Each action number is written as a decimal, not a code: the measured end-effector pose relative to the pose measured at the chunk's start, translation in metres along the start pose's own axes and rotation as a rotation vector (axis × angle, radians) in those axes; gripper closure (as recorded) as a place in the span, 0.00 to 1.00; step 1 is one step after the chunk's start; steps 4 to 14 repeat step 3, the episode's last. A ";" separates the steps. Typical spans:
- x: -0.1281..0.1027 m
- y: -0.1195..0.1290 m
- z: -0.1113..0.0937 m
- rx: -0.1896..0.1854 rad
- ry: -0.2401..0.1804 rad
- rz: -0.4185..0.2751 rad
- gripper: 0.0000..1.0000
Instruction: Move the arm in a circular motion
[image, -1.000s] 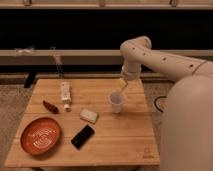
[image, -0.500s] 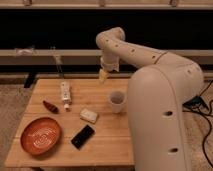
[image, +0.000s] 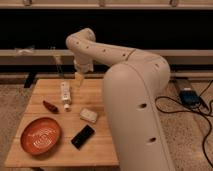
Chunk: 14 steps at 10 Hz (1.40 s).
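My cream-white arm (image: 132, 95) fills the right half of the camera view. Its thick segment rises from the lower right. Its rounded elbow (image: 82, 42) sits at the upper middle. The narrow pale gripper (image: 79, 80) hangs down from the elbow, above the far middle of the wooden table (image: 50, 150). It hangs beside a white bottle (image: 65, 93) that lies on the table. The gripper holds nothing that I can see.
On the table lie a red-orange bowl (image: 41, 135), a black phone (image: 82, 136), a pale sponge-like block (image: 88, 115) and a small dark red object (image: 50, 106). Black cables and a box (image: 187, 95) lie on the floor at right. The arm hides the table's right side.
The arm has swung left and slightly farther from the camera. The gripper moved from above the white cup at the table's right to the far middle. The cup is now hidden behind the arm.
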 end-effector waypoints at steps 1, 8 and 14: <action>0.018 -0.024 0.001 0.024 0.015 -0.060 0.20; 0.024 -0.032 0.000 0.031 0.021 -0.083 0.20; 0.024 -0.032 0.000 0.031 0.021 -0.083 0.20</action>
